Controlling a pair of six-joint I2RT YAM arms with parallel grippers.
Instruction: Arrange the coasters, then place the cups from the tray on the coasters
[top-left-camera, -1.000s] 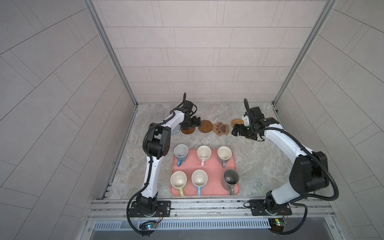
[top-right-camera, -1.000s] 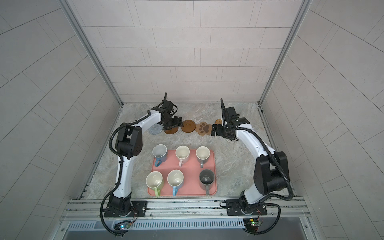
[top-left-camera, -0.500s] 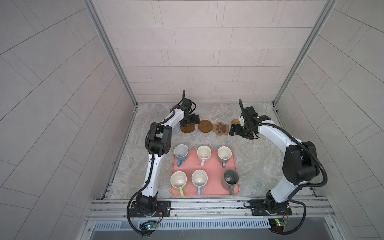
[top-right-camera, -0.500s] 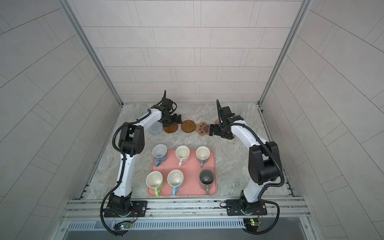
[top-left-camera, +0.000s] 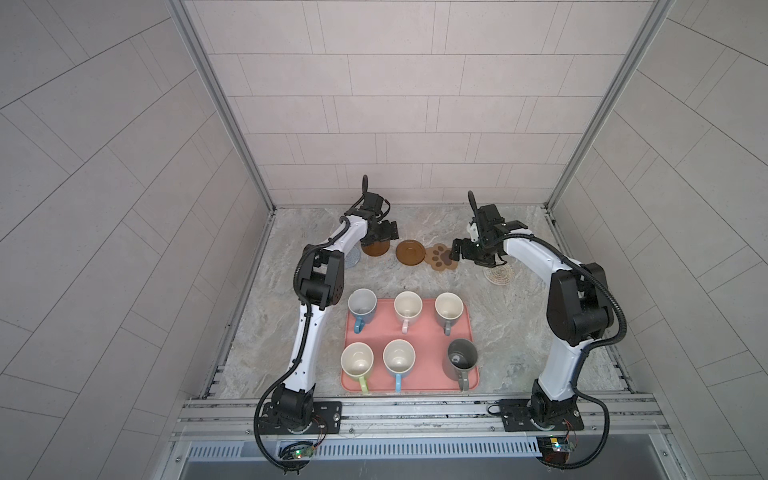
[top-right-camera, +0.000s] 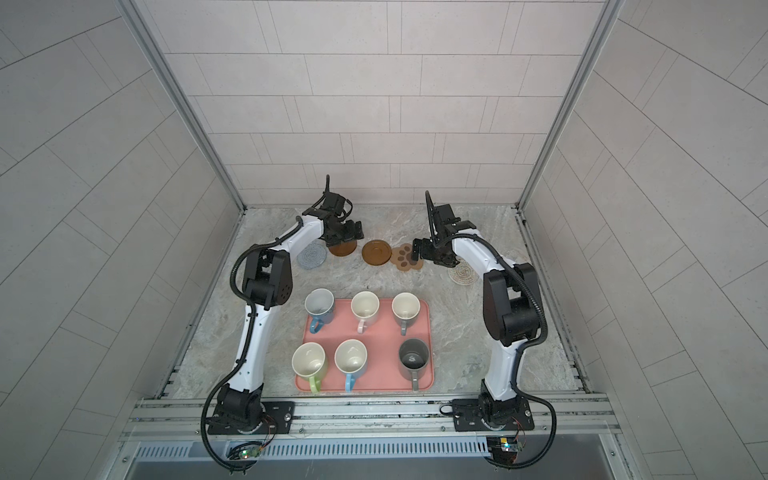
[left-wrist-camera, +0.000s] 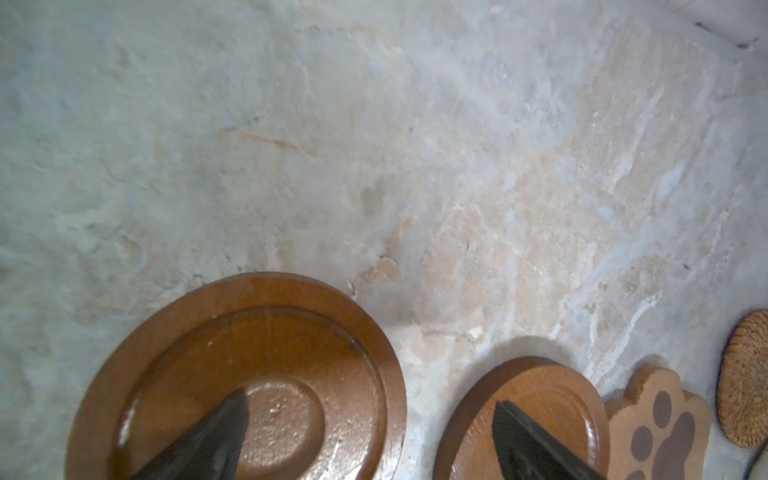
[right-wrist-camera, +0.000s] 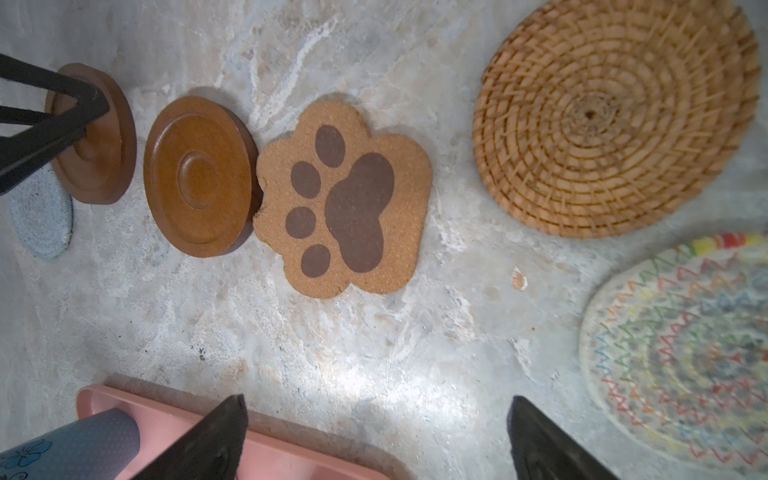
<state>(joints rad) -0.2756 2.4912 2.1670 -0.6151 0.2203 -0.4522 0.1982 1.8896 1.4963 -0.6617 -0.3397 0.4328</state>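
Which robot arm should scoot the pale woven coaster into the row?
Probably the right: its open right gripper hovers beside the pale woven coaster. The left gripper, also open, is far across, over a brown wooden disc.

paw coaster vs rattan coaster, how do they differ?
Shape: the paw coaster is paw-shaped; the rattan coaster is round.
Surface: paw coaster is grainy tan with dark pad prints; rattan coaster is golden woven coils.
Contact: paw coaster touches a wooden disc; rattan coaster lies clear of the others.
Both lie flat on the table, cupless.
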